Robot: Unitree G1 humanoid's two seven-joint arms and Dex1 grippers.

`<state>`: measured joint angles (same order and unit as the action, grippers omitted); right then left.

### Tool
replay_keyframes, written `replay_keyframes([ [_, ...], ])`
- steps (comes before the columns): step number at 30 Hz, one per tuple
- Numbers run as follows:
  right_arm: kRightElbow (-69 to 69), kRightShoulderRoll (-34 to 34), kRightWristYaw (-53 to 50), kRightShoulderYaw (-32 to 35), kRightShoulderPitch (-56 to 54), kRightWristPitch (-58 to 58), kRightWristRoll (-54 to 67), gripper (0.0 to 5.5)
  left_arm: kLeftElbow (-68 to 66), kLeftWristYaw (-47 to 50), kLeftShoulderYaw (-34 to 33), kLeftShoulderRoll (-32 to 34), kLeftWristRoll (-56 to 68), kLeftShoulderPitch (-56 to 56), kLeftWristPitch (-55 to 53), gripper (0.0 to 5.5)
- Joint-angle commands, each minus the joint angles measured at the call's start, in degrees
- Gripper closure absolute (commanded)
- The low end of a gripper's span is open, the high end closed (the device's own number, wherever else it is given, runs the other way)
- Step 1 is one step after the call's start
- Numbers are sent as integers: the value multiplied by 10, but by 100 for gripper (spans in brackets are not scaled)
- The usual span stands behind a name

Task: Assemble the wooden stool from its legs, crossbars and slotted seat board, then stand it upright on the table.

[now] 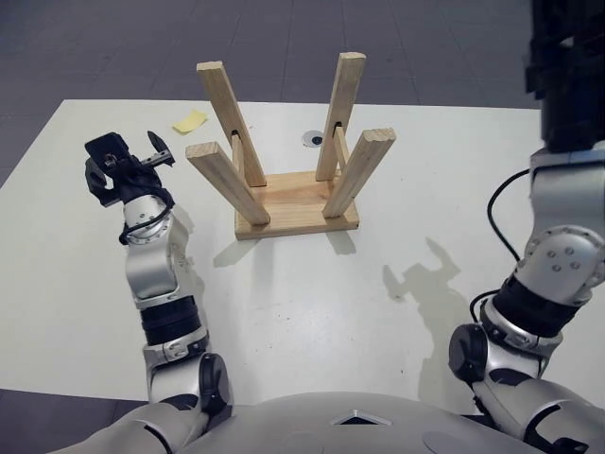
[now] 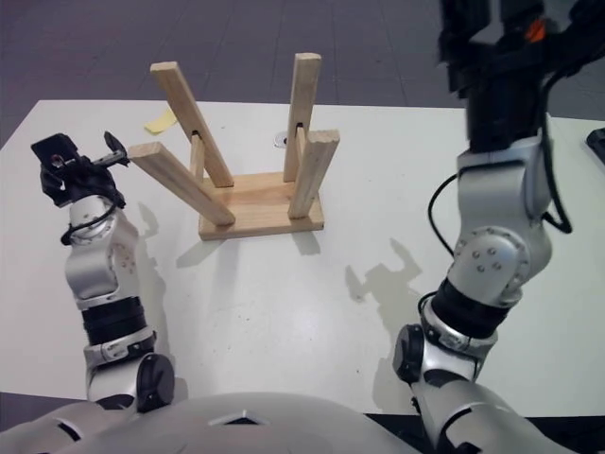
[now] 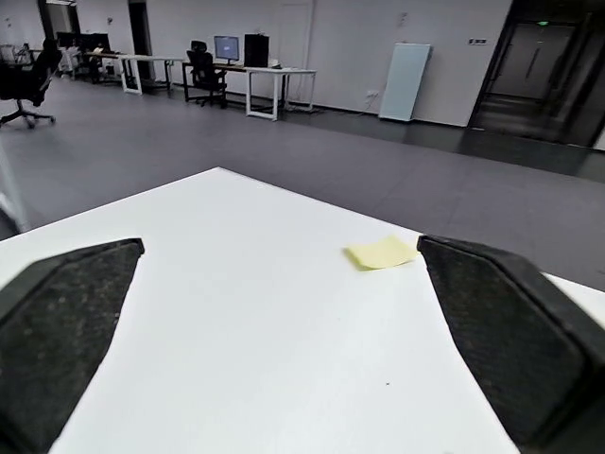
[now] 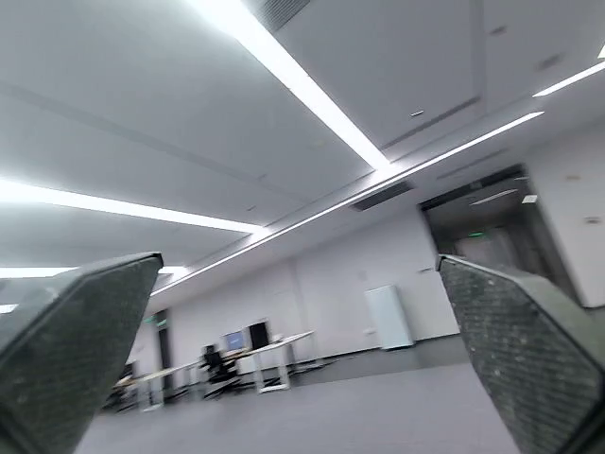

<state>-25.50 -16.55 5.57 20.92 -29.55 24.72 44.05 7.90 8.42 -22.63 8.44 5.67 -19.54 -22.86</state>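
Note:
The wooden stool stands upside down on the white table, its seat board (image 1: 295, 216) flat on the surface. Two long legs (image 1: 232, 109) at the back and two shorter-looking ones (image 1: 360, 170) in front point upward, splayed outward. Short crossbars (image 1: 238, 154) sit low between the legs on each side. My left gripper (image 1: 128, 161) hovers over the table to the left of the stool, open and empty, with its dark pads (image 3: 71, 331) wide apart. My right gripper (image 4: 302, 369) is raised high on the right, pointing at the ceiling, open with nothing between its fingers.
A yellow sticky note (image 1: 190, 120) lies near the table's far left edge, beyond my left gripper. A small dark round mark (image 1: 311, 139) is on the table behind the stool. The table's front half (image 1: 312, 312) is bare.

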Motion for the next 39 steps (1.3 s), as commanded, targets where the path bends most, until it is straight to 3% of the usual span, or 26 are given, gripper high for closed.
replay_keyframes([
  [1,3,-62,97,-55,72,14,-38,11,-24,-179,-73,116,124,-3,16,10],
  [7,26,-137,261,-36,140,56,36,11,-39,-510,-147,253,369,44,-81,10],
  [12,49,-196,385,-83,154,73,30,11,14,-634,-130,289,457,108,-135,10],
  [16,119,-191,426,-117,128,65,2,11,61,-658,-51,293,443,129,-139,10],
  [21,179,-175,454,-141,104,45,-23,11,22,-641,22,281,414,87,-130,10],
  [27,195,-148,465,-174,88,33,-49,102,-9,-627,53,258,408,57,-124,10],
  [39,207,-130,467,-177,69,28,-70,275,5,-617,49,257,425,80,-134,188],
])
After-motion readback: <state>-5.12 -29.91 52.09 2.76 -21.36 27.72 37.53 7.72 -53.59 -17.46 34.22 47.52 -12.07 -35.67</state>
